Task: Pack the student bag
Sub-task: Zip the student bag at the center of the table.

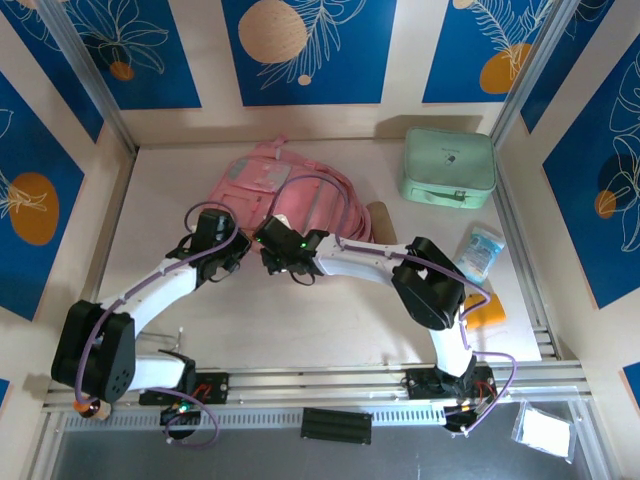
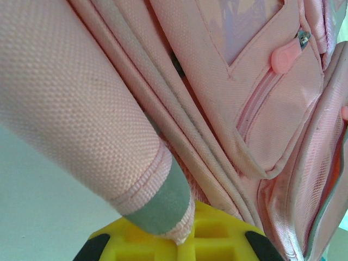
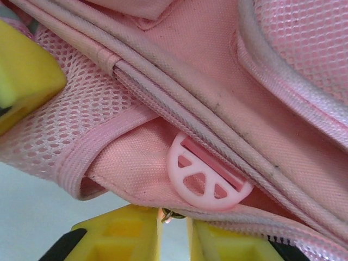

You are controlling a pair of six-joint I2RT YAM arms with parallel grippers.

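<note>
The student bag (image 1: 295,190), a soft pink backpack, lies in the middle of the table. My left gripper (image 1: 238,257) is at its near left edge. Up close, its yellow fingers (image 2: 187,239) are shut on the grey-tipped end of a pink strap (image 2: 157,204). My right gripper (image 1: 272,258) is right beside it, at the bag's near edge. Its yellow fingers (image 3: 175,234) stand a narrow gap apart below a half-round pink zipper pull (image 3: 209,179). The pull's small metal link (image 3: 173,215) sits at the top of that gap. A pocket zip with a pink tab (image 2: 285,54) shows further up the bag.
A mint green hard case (image 1: 448,167) stands at the back right. A blue and white packet (image 1: 480,253) and an orange item (image 1: 487,310) lie right of the right arm. A brown piece (image 1: 380,215) lies by the bag. Metal frame rails (image 1: 525,250) edge the table.
</note>
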